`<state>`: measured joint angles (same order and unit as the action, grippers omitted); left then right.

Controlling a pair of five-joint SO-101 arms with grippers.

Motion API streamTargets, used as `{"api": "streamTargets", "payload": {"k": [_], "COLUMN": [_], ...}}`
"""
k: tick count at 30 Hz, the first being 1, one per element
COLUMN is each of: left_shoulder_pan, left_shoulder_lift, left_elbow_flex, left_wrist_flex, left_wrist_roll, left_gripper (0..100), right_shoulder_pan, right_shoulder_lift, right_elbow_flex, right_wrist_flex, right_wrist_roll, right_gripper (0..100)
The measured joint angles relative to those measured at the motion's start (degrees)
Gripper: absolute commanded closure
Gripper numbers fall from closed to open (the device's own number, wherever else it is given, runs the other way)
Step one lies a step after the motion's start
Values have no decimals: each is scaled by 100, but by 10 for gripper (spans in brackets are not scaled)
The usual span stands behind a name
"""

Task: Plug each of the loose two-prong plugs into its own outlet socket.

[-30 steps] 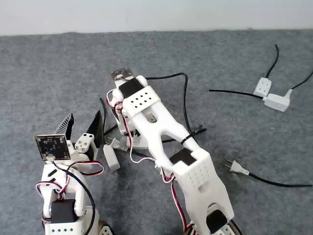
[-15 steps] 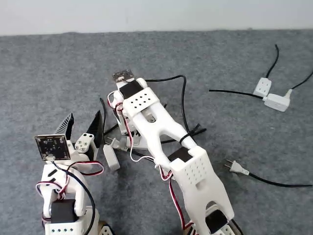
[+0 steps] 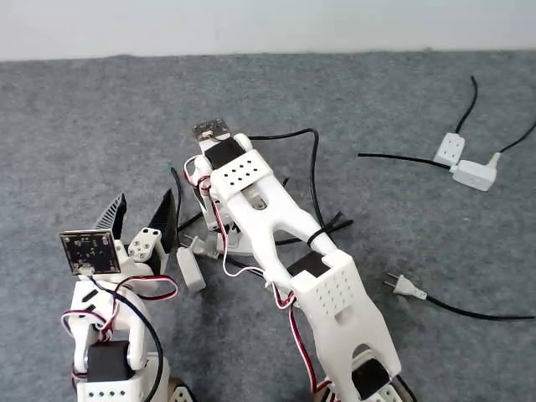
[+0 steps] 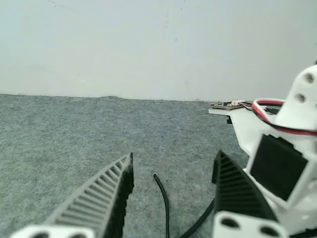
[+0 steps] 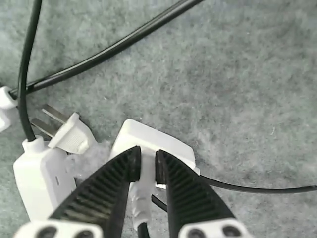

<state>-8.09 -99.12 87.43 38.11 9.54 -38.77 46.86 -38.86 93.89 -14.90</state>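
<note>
Carpet [image 3: 84, 109]: grey, flecked. Arms [image 3: 335, 301]: white; servos [image 3: 107, 362] black; wires [image 3: 157, 290] red and white. Left gripper [image 4: 174, 156] fingers [image 4: 99, 203]: black, ribbed. Plug [image 5: 147, 171], loose plug [image 3: 408, 289], outlet sockets [image 3: 450, 149]: white. Cords [image 3: 477, 314]: black. Wall [image 3: 251, 25]: off-white.

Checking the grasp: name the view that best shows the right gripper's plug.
Right wrist view: the right gripper is shut on the white plug, against a socket. In the high view the arm covers it; the left wrist view faces carpet.
</note>
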Motion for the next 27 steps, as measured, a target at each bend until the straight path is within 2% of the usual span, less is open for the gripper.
{"api": "streamTargets", "payload": {"k": [20, 25, 27], "left_shoulder_pan": [0, 0, 0], "left_shoulder_lift": [0, 0, 0], "left_elbow_flex": [0, 0, 0], "left_wrist_flex": [0, 0, 0], "left_wrist_roll": [0, 0, 0], "left_gripper": [739, 739, 739], "right_shoulder_pan": [0, 9, -9], "right_shoulder_lift": [9, 9, 18], "right_elbow_flex": [0, 0, 0], "right_wrist_flex": [0, 0, 0], "right_wrist_roll": [0, 0, 211], "right_gripper": [986, 869, 831]}}
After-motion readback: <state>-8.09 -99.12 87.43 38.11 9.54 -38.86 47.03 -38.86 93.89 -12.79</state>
